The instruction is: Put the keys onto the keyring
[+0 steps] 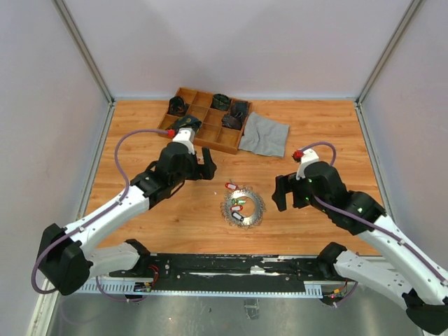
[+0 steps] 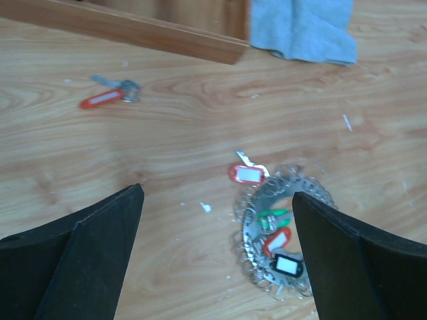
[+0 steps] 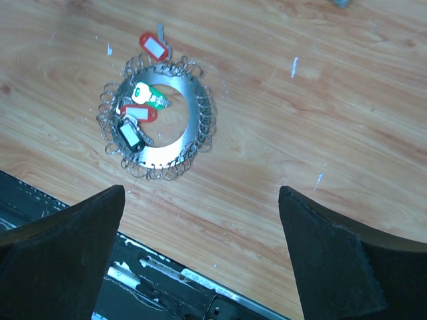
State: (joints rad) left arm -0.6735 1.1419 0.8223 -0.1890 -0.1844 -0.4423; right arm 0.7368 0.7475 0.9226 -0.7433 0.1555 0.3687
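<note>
The keyring (image 1: 253, 210), a toothed metal disc fringed with small rings, lies flat on the wooden table between my two arms. On it rest keys with a green tag (image 3: 150, 95), a red tag (image 3: 139, 113) and a black tag (image 3: 128, 135). Another red-tagged key (image 2: 247, 174) lies at its far edge. A separate red-tagged key (image 2: 110, 95) lies alone near the tray. My left gripper (image 2: 217, 193) hovers open up-left of the keyring (image 2: 249, 230), holding nothing. My right gripper (image 3: 201, 191) hangs open to the right of the keyring (image 3: 159, 159), also holding nothing.
A wooden compartment tray (image 1: 210, 140) with dark items stands at the back, its edge (image 2: 133, 30) close to the lone key. A grey cloth (image 1: 264, 134) lies to its right. Small white scraps (image 2: 206, 207) dot the table. A black rail (image 3: 173, 280) borders the near edge.
</note>
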